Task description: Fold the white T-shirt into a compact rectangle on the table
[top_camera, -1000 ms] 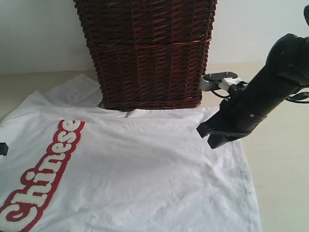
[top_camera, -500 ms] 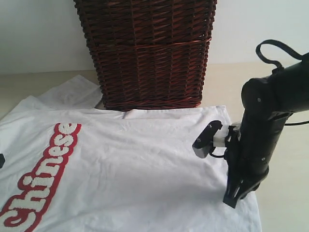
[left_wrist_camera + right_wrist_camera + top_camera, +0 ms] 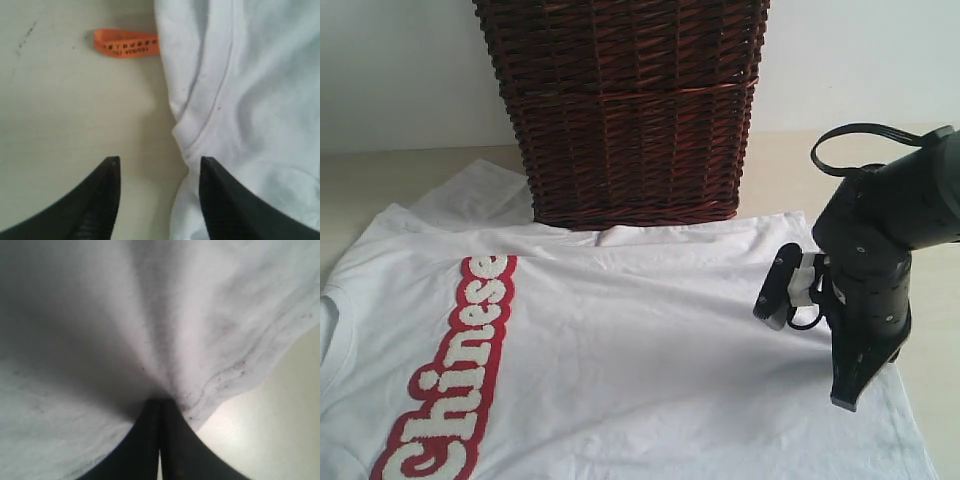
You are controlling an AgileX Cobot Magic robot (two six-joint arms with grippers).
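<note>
since the earlier frames the white t-shirt (image 3: 650, 340) has been drawn toward the right of the exterior view, its red-edged lettering (image 3: 455, 380) carried along with it, and the right gripper (image 3: 845, 398) has been brought lower over the shirt's right part. the shirt is spread flat on the table (image 3: 370, 175), its far edge reaching the foot of a dark brown wicker basket (image 3: 630, 110); the basket's inside is not shown. the weave is seen as tight and ribbed, the cloth as soft and lightly creased, the letters as fuzzy. only in the right wrist view are the right fingers seen pressed together on a pinch of cloth near the stitched hem, with folds fanning from the tips. only in the left wrist view is the left gripper (image 3: 159, 165) shown, its jaws apart with nothing between them, above the bare table beside a seamed shirt edge and an orange tag (image 3: 126, 43).
</note>
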